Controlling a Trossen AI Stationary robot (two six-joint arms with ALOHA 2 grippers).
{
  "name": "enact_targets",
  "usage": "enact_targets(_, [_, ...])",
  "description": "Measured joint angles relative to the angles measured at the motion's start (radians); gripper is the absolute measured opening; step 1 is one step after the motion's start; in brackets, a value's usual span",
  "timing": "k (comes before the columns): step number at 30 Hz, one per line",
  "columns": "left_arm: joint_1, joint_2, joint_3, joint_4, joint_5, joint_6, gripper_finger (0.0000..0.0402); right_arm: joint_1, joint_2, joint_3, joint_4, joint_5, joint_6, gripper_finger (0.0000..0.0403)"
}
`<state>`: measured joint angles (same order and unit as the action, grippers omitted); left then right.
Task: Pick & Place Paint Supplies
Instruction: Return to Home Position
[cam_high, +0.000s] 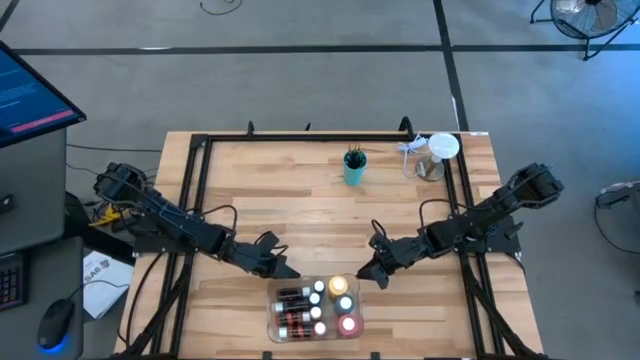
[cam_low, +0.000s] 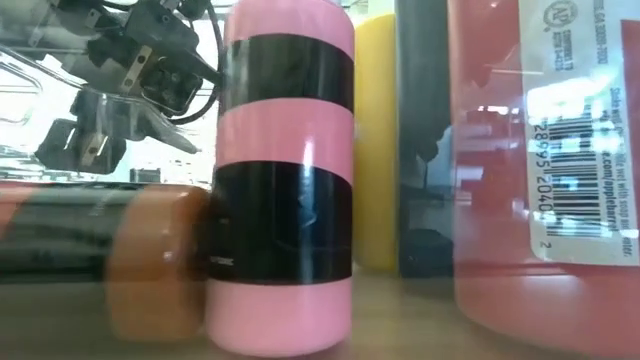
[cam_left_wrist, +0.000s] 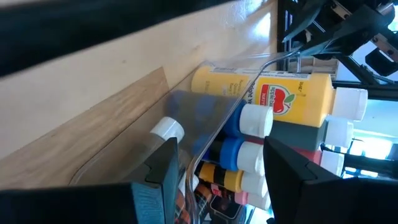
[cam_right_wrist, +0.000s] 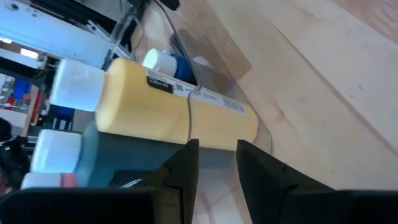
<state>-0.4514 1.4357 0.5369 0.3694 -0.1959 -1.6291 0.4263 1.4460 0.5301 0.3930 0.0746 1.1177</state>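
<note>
Hovering just beside the clear tray (cam_high: 271, 312), the left gripper (cam_high: 281, 269) has its empty fingers part open, the right gripper (cam_high: 371, 273) shows a narrow gap; paint bottles (cam_high: 298, 310) and the yellow bottle (cam_high: 338, 288) sit inside the tray.

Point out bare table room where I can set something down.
Free: wooden table between the teal plastic cup and the black frame on the left; also between cup and grippers. Crowded: where the left gripper and right gripper flank the clear plastic tray of paint bottles.
</note>
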Motion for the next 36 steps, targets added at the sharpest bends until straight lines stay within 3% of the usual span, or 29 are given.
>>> enact_targets(29, [-0.038,0.0,0.0,0.031,-0.022,-0.018,0.014,0.053,-0.001,0.002,0.007,-0.033,-0.049,0.0103])
enact_targets(36, [-0.025,0.0,0.0,0.03,-0.017,-0.009,0.014,0.022,0.0,0.002,-0.003,0.019,0.006,0.0103])
